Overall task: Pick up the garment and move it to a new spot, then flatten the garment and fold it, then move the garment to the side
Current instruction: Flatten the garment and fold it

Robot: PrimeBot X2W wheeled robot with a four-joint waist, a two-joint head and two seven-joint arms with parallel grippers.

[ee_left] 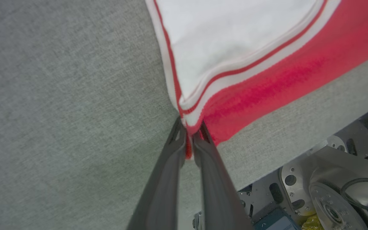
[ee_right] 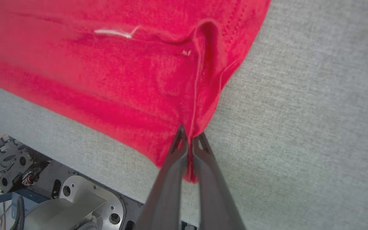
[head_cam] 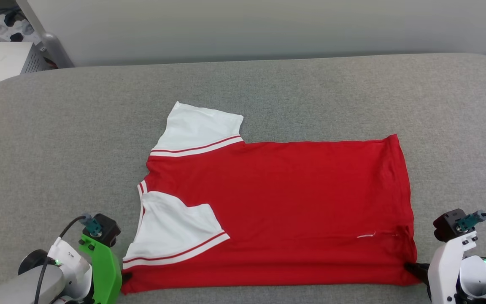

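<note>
Head view: the garment (head_cam: 276,202) nearly flat, stretched between left gripper (head_cam: 125,277) and right gripper (head_cam: 411,267); judged moved and flattened, folding and side move remaining. Left wrist view: clamped on shoulder corner (ee_left: 200,115), white sleeve (ee_left: 235,41) just ahead. Right wrist view: clamped on hem corner (ee_right: 187,118), pucker (ee_right: 208,32) just ahead.

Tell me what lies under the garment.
The grey padded surface shows all around the garment; the patch beneath is covered. The near white sleeve lies folded onto the red body, hiding the fabric under it.
</note>
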